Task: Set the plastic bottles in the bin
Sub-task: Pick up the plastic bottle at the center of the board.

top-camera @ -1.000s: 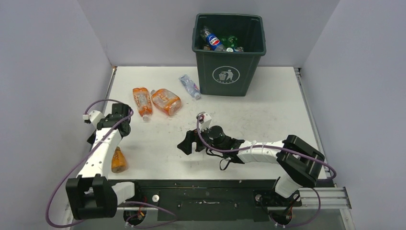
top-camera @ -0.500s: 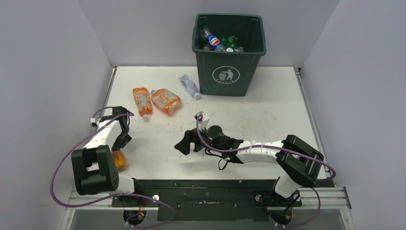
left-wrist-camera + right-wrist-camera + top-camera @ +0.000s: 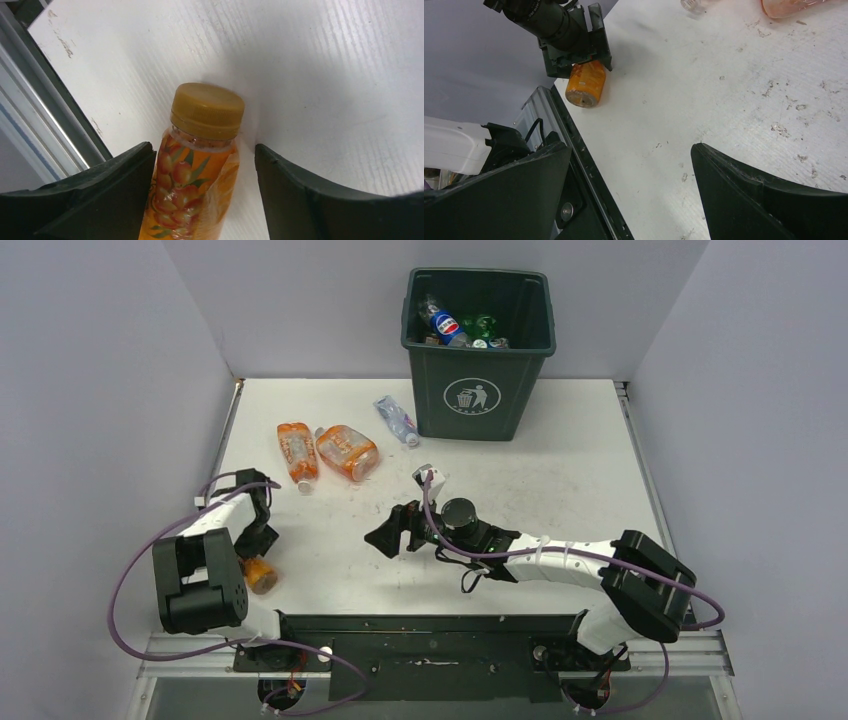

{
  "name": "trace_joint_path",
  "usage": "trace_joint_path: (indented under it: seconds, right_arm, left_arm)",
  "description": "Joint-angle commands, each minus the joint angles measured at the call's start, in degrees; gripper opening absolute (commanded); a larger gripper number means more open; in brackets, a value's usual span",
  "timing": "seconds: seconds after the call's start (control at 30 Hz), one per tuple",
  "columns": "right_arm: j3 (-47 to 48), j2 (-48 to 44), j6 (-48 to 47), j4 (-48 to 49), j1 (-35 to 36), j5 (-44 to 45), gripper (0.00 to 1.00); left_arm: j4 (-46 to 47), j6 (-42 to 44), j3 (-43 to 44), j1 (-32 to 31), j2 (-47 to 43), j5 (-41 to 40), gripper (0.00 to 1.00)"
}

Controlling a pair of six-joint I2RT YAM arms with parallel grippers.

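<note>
Some bottles (image 3: 445,325) lay in the bin (image 3: 478,390), and four were left on the desk (image 3: 560,470), one orange bottle (image 3: 192,175) between the fingers of the wide-open left claw (image 3: 202,152), not gripped, while the right claw (image 3: 630,147) gaped empty.

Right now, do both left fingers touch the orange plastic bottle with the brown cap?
Apart on one side: the left wrist view shows white table between the orange plastic bottle and the picture's right finger. Other finger: cannot tell.
</note>
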Motion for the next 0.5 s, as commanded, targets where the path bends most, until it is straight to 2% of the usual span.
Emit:
trace_joint_path:
  seconds: [0.0, 0.2, 0.3, 0.37, 0.47]
  right_arm:
    - [-0.4, -2.2, -0.8, 1.2, -0.2, 1.2, 0.95]
    - [-0.7, -3.7, -1.1, -0.3, -0.7, 1.6, 0.95]
    - [-1.2, -5.5, -1.7, -1.7, -0.7, 2.0, 0.95]
    - [-1.6, -7.2, -2.6, -2.9, -0.8, 2.4, 0.95]
    - [-1.8, -10.0, -5.0, -4.8, -0.6, 2.5, 0.95]
  left_arm:
    - [5.1, 0.2, -2.2, 0.3, -2.3, 6.4, 0.67]
    - [6.3, 1.1, -2.2, 0.1, -8.1, 10.1, 0.37]
    - [8.0, 4.0, -3.0, -0.2, -16.9, 14.0, 0.22]
    - [9.3, 6.2, -3.3, -0.5, -24.3, 16.2, 0.17]
    - [13.7, 9.5, -3.7, -1.1, -37.3, 23.0, 0.16]
